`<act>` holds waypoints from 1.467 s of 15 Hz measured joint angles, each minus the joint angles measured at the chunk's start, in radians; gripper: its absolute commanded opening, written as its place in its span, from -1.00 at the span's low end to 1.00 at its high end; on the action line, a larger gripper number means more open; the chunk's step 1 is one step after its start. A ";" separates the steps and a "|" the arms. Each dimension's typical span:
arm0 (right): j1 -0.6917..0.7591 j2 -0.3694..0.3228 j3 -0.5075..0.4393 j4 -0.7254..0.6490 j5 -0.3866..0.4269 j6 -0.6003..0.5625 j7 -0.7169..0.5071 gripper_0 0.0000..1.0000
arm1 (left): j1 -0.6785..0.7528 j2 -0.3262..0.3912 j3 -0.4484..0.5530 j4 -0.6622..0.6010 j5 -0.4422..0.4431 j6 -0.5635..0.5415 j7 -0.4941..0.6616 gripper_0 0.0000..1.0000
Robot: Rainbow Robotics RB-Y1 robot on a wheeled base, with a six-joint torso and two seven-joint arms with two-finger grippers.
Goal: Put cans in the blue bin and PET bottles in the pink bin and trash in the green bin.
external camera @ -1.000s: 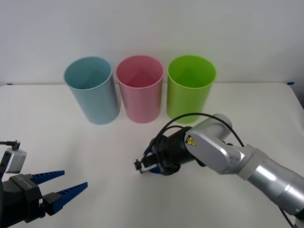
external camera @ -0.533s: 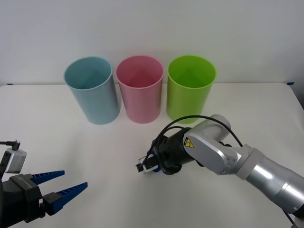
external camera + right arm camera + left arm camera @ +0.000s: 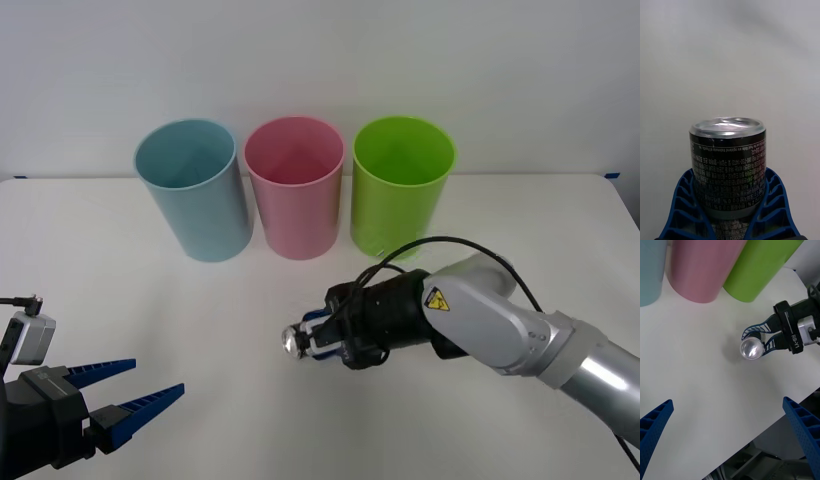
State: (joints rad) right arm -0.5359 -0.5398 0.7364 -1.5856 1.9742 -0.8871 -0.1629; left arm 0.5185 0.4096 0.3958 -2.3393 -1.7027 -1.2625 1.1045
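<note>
A white desk point(image 3: 150, 310) carries three tall bins in a row along its far side: the blue bin point(image 3: 195, 195) on the left, the pink bin point(image 3: 296, 190) in the middle, the green bin point(image 3: 400, 185) on the right, all upright, standing close side by side with their open mouths up. In front of the pink and green bins, over the middle of the desk, the right claw point(image 3: 312, 340) reaches in from the right side and is clenched on a small can point(image 3: 295, 341). The can lies sideways in the grip, its shiny silver end pointing toward the left of the desk. In the right wrist view the can point(image 3: 728, 168) sits between the two blue ribbed fingers point(image 3: 683, 210), which press against its black printed sides; the silver end sticks out past the fingertips. The left wrist view shows the same grip from farther off: the right claw point(image 3: 759, 338) curves around the can point(image 3: 751, 348), whose round silver end faces the camera, just above the desk, with a faint shadow beside it. The can does not touch the desk. The left claw point(image 3: 150, 390) waits at the near left corner, high over the desk, its blue fingers spread wide apart and holding nothing, well apart from the can and the bins.
</note>
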 measured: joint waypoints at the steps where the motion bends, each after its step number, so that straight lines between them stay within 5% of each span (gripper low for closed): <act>1: 0.034 -0.032 -0.014 -0.047 -0.035 0.021 -0.002 -1.00 | 0.000 0.000 0.000 0.000 0.000 0.000 0.000 1.00; 7: 0.382 -0.070 -0.280 -0.279 -0.215 0.027 0.037 -1.00 | 0.000 0.000 0.000 0.000 0.000 0.000 0.000 1.00; 11: 0.523 -0.006 -0.447 -0.319 -0.486 -0.013 0.148 -1.00 | 0.000 0.000 0.000 0.000 0.000 0.000 0.000 1.00; 18: 0.568 0.082 -0.690 -0.326 -0.824 -0.197 0.217 -1.00 | 0.000 0.000 0.000 0.000 0.000 0.000 0.000 1.00; 22: 0.485 0.083 -0.712 -0.378 -0.892 -0.151 0.176 -1.00 | 0.000 0.000 0.000 0.000 0.000 0.000 0.000 1.00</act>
State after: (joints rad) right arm -0.0505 -0.4566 0.0248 -1.9638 1.0822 -1.0377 0.0128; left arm 0.5185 0.4096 0.3958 -2.3393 -1.7027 -1.2624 1.1045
